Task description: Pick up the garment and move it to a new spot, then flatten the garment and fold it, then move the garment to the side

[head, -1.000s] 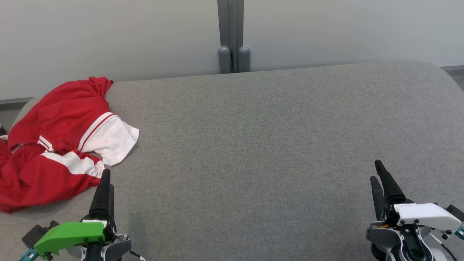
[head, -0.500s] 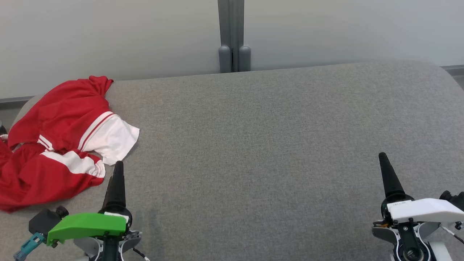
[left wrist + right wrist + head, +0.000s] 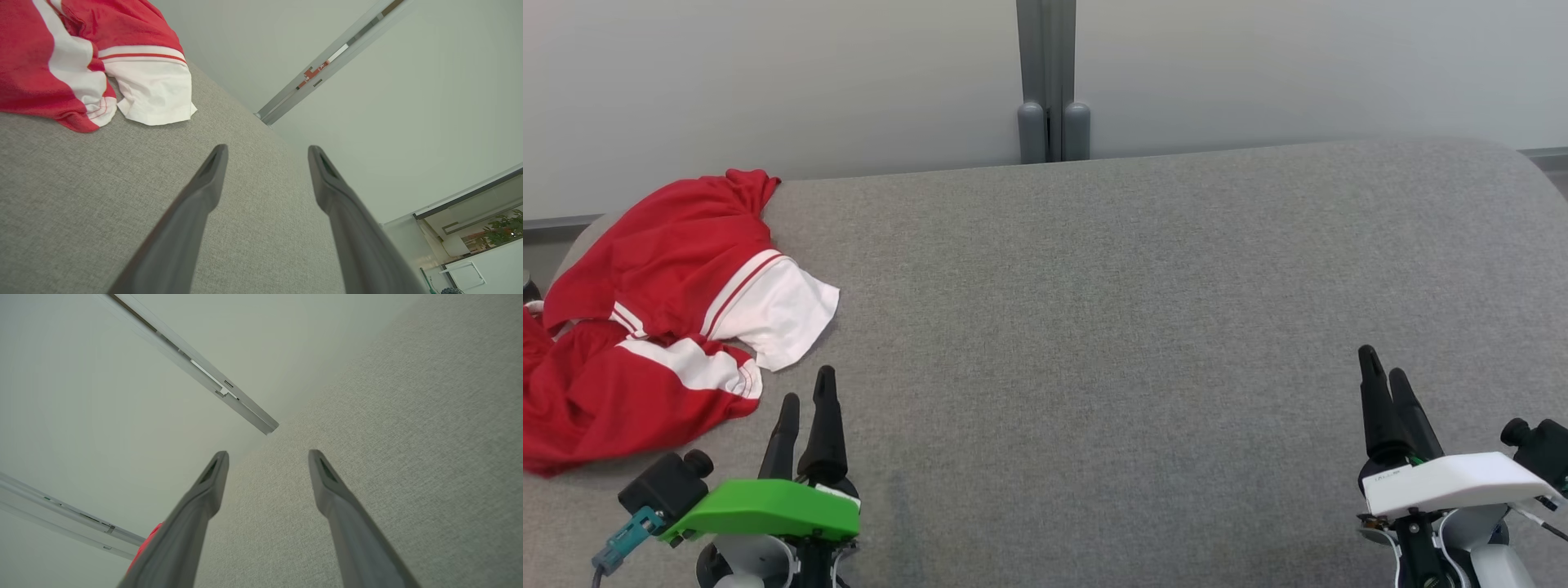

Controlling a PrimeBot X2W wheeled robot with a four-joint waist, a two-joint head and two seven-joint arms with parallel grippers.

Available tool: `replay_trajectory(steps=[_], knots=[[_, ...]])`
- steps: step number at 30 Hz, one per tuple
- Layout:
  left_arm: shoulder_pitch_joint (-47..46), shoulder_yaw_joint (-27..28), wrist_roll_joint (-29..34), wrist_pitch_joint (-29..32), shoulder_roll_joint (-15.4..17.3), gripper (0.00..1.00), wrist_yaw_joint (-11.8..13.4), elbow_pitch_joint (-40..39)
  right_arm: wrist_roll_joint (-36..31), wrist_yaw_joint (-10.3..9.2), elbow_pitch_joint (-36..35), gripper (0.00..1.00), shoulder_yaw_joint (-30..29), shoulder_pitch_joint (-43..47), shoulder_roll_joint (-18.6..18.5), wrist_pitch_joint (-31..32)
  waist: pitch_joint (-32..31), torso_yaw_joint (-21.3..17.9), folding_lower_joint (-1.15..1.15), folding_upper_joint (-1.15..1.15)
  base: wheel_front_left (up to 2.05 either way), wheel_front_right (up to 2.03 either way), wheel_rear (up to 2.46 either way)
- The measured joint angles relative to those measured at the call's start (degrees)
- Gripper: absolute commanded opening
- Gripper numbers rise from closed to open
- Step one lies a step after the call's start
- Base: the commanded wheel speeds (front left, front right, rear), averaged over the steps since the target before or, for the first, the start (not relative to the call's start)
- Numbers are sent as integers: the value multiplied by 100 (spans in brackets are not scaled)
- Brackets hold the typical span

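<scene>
left gripper (image 3: 807,384): wide apart, empty, garment (image 3: 645,327) near, left of tips | right gripper (image 3: 1382,361): wide apart, empty, garment far left

The garment (image 3: 645,327) is red with broad white bands edged by thin red stripes. It lies crumpled and unfolded in a loose heap at the far left corner of the grey bench (image 3: 1135,327). One white end spreads flat toward the bench's middle, and the red bulk runs out of the head view's left edge.
</scene>
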Motion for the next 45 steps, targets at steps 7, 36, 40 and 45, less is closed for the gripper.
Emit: replay_trajectory(steps=[7, 36, 40, 45], knots=[[39, -90, 708, -134, 1, 100, 57, 31, -631, 1, 9, 100, 99, 56, -4, -127, -6, 1, 0, 0, 0, 0, 0], [62, -428, 2611, -573, 9, 100, 229, 495, -2565, 2, 220, 100, 346, 163, -15, -564, 6, 36, 0, 0, 0, 0, 0], [62, -444, 2796, -631, 11, 100, 269, 553, -2789, 2, 225, 100, 353, 168, -16, -617, 0, 36, 0, 0, 0, 0, 0], [62, -461, 3018, -688, 14, 100, 321, 566, -3032, 2, 225, 100, 330, 182, -19, -681, -7, 34, 0, 0, 0, 0, 0]])
